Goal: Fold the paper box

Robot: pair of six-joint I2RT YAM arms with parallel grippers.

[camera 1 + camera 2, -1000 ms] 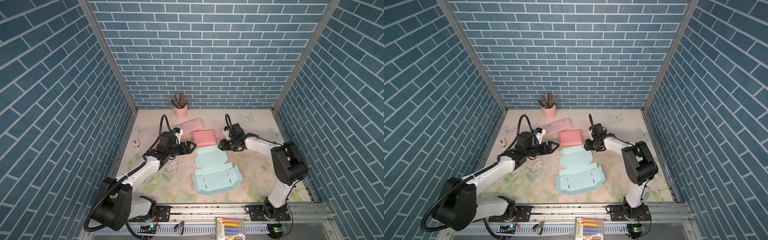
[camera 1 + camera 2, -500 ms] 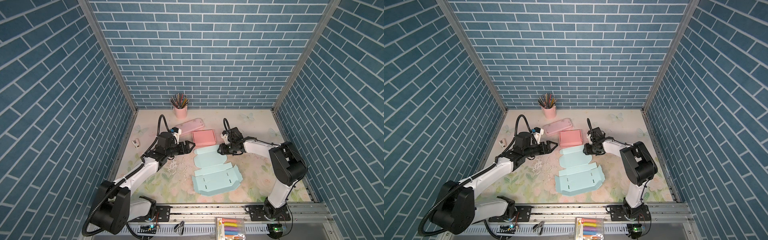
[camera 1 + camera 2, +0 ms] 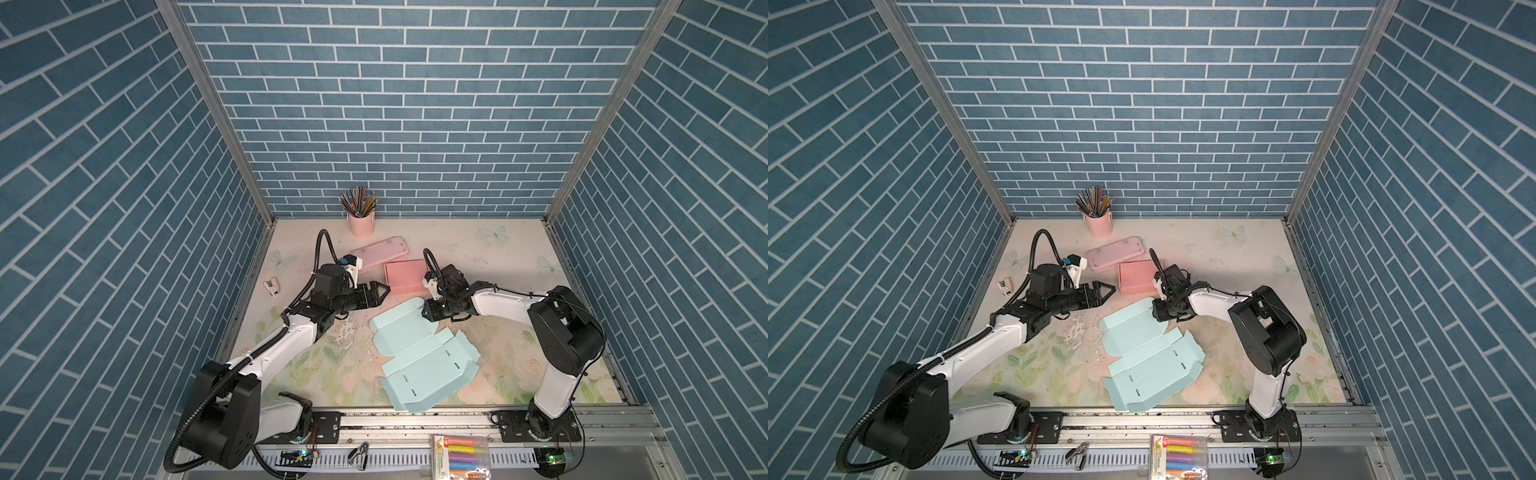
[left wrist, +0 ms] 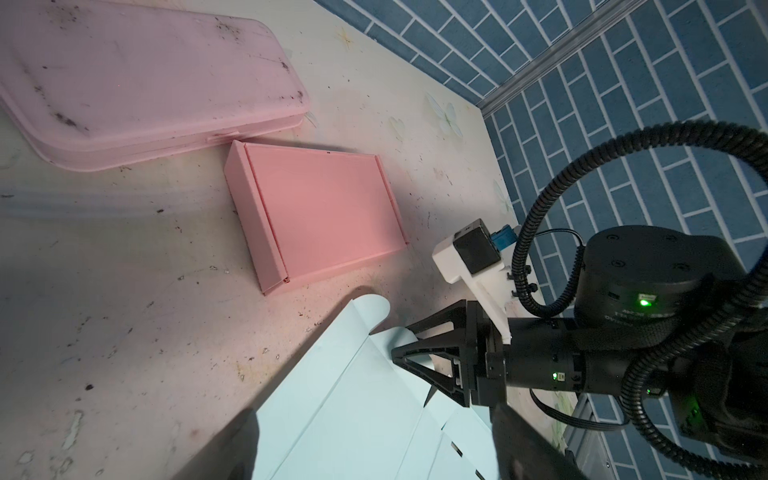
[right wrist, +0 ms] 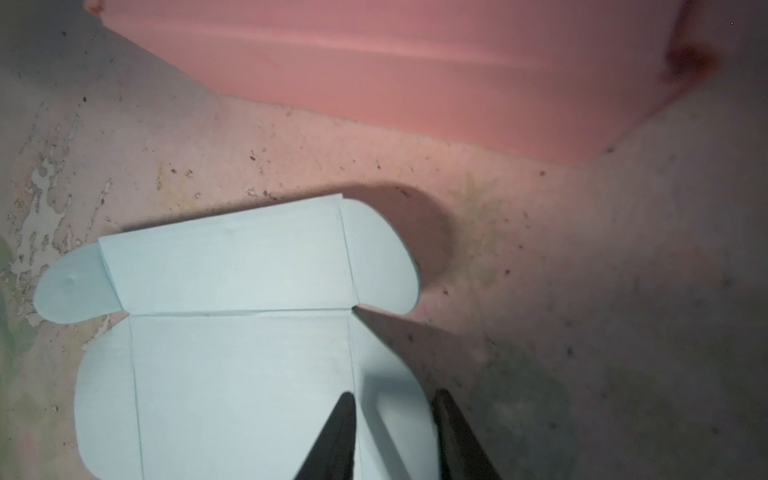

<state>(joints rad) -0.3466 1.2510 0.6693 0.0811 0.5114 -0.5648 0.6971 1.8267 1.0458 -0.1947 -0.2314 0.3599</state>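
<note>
Clearly unfolded, the paper box (image 3: 419,353) lies flat on the table (image 3: 498,257), with its far corner right under the right gripper (image 3: 428,309). From the right wrist, that gripper (image 5: 392,399) straddles a rounded side flap (image 5: 395,370). One finger (image 5: 338,432) is over the panel and the other outside the flap's edge, with a gap between them, so the paper is not pinched. The left gripper (image 3: 380,291) hangs spread wide and empty, with the box near its fingertips but not touching. A pink box (image 3: 405,276) sits ahead of the right gripper's tips, just beside a pink case (image 3: 380,253).
</note>
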